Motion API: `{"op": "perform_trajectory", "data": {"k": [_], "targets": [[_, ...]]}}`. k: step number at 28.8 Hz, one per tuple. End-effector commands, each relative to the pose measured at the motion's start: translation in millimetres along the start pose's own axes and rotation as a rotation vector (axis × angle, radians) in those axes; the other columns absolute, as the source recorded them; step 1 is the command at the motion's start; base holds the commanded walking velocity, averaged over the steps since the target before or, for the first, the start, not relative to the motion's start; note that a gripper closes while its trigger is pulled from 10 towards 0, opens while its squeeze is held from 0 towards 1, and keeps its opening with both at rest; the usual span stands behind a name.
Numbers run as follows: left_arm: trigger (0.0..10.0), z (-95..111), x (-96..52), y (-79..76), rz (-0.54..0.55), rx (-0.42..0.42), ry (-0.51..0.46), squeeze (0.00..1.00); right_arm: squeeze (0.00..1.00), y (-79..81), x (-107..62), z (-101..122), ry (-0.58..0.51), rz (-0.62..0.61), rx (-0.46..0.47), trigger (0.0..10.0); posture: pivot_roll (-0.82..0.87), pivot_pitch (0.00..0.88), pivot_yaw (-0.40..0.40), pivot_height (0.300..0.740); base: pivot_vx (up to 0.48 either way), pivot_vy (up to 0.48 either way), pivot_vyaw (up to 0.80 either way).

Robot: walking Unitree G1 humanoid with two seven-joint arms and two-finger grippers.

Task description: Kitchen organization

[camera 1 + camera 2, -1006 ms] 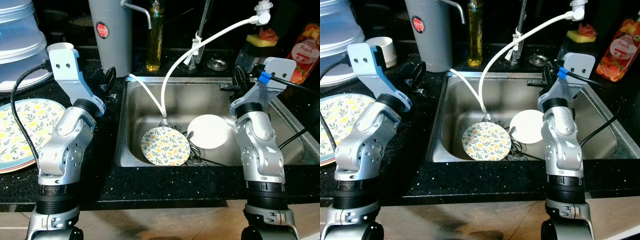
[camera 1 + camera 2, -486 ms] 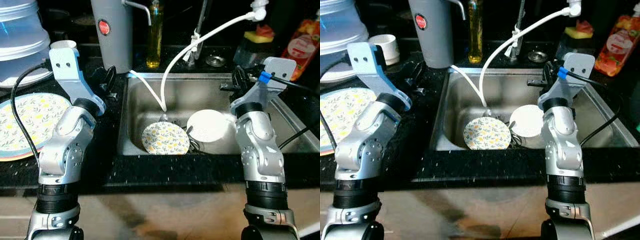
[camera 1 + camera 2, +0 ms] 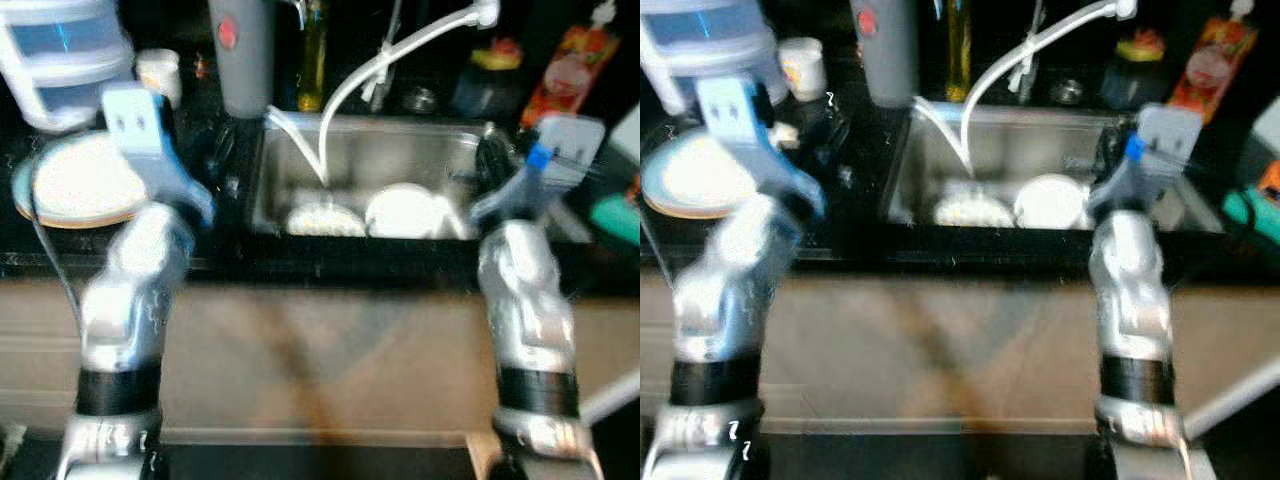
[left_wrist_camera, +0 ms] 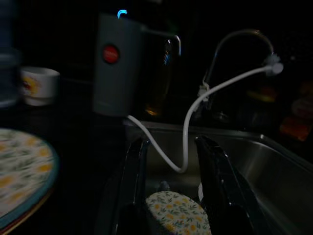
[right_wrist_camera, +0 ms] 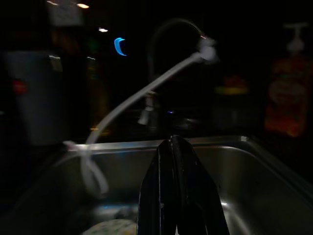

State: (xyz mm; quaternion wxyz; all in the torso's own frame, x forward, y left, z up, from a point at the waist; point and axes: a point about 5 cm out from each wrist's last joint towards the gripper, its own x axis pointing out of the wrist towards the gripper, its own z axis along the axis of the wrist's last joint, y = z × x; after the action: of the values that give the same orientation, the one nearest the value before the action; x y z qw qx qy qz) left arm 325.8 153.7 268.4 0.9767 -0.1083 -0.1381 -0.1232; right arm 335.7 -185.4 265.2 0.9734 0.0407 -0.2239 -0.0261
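The head views are blurred. A steel sink [image 3: 420, 160] holds a floral plate [image 3: 325, 218] and a white plate [image 3: 405, 210] side by side. A stack of floral plates [image 3: 85, 180] lies on the black counter at the left. My left gripper [image 4: 168, 144] is raised over the counter by the sink's left rim, open, nothing between its fingers; its wrist view shows the floral plate [image 4: 178, 218] below. My right gripper [image 5: 171, 141] hovers at the sink's right rim, shut and holding nothing.
A white hose [image 3: 360, 80] runs from the tap into the sink. Behind stand a grey jug [image 3: 240, 55], an oil bottle [image 3: 312, 50], a white cup [image 3: 160, 70], clear tubs [image 3: 65, 50] and an orange bottle [image 3: 565, 75]. A beige cabinet front [image 3: 320, 350] lies below the counter.
The whole picture has shifted and blurred: the counter and sink now sit higher and smaller, with much more cabinet front below. Both arms keep their pose; the plates lie as before.
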Motion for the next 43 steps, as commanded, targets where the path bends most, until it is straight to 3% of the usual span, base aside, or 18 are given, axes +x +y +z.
{"op": "perform_trajectory", "data": {"k": [1, 43], "targets": [[10.0, 0.4, 0.3, -0.6, -0.005, 0.01, 0.002, 0.0, 0.0, -0.8, -0.4, 0.6, -0.003, -0.003, -0.004, 10.0, 0.09, 0.012, -0.003, 0.74, -0.244, 0.0, 0.0], [10.0, -3.3, 1.5, 2.9, 0.027, 0.002, 0.029, 0.0, 0.0, -0.8, -1.8, 0.5, -0.004, -0.006, -0.004, 10.0, 0.09, 0.02, 0.001, 0.74, -0.006, 0.0, 0.0]]}}
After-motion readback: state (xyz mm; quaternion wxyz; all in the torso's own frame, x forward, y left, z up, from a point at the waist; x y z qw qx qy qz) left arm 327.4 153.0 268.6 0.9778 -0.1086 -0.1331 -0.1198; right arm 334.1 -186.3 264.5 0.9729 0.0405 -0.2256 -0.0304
